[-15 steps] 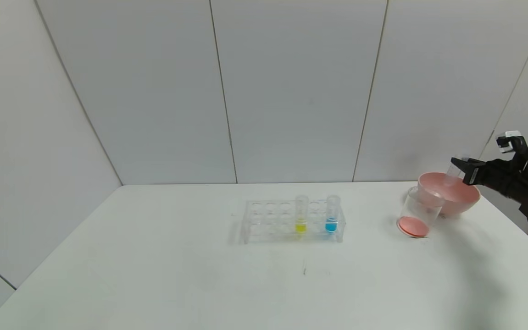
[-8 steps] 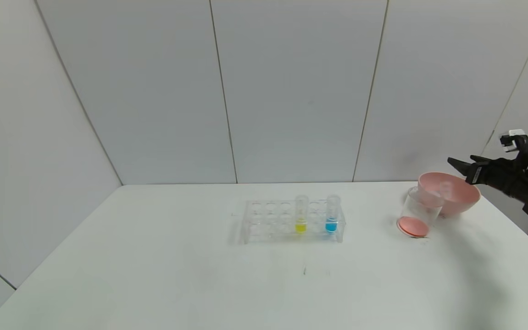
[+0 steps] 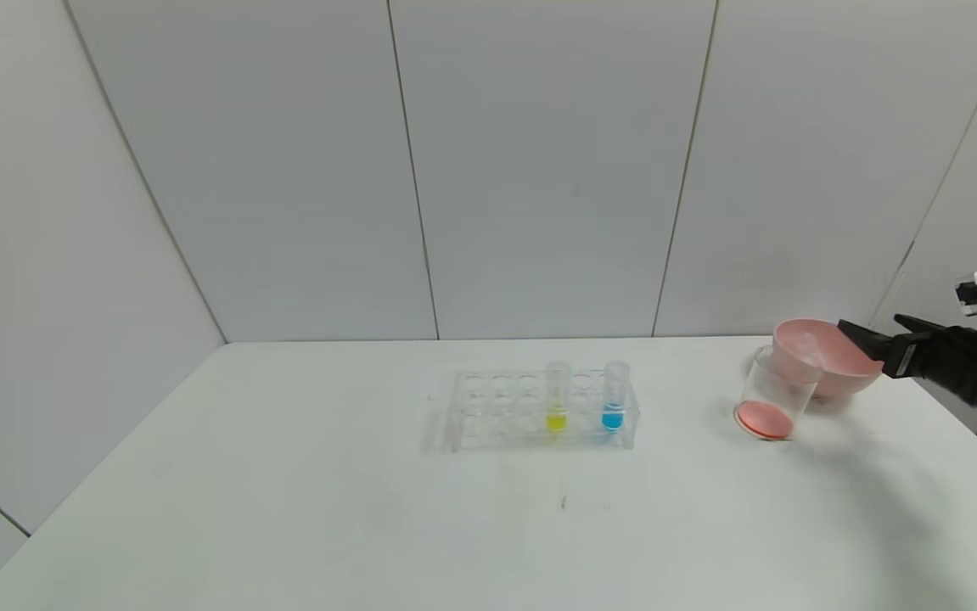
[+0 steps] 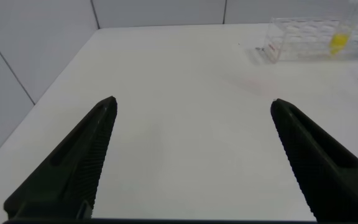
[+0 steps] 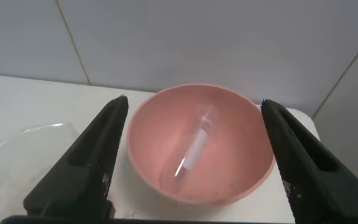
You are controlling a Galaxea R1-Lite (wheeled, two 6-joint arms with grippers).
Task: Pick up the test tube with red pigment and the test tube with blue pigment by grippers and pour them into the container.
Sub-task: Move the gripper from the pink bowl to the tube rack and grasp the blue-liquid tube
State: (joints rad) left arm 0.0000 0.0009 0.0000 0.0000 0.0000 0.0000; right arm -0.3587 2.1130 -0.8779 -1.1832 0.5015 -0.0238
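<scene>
The right gripper [image 5: 194, 118] stands wide open and empty beside the bowl [image 5: 253, 134]. An emptied tube [image 5: 191, 152] lies inside it. The left gripper [image 4: 194, 109] is open, empty.

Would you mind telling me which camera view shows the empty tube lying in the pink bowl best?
The right wrist view: the empty tube lies in plain sight inside the pink bowl, framed by the open right gripper. The head view gives only a faint glimpse above the bowl's rim; the left wrist view misses it.

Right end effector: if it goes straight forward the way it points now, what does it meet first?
Probably the pink bowl, where an empty tube lies; the open right end effector points at it.
</scene>
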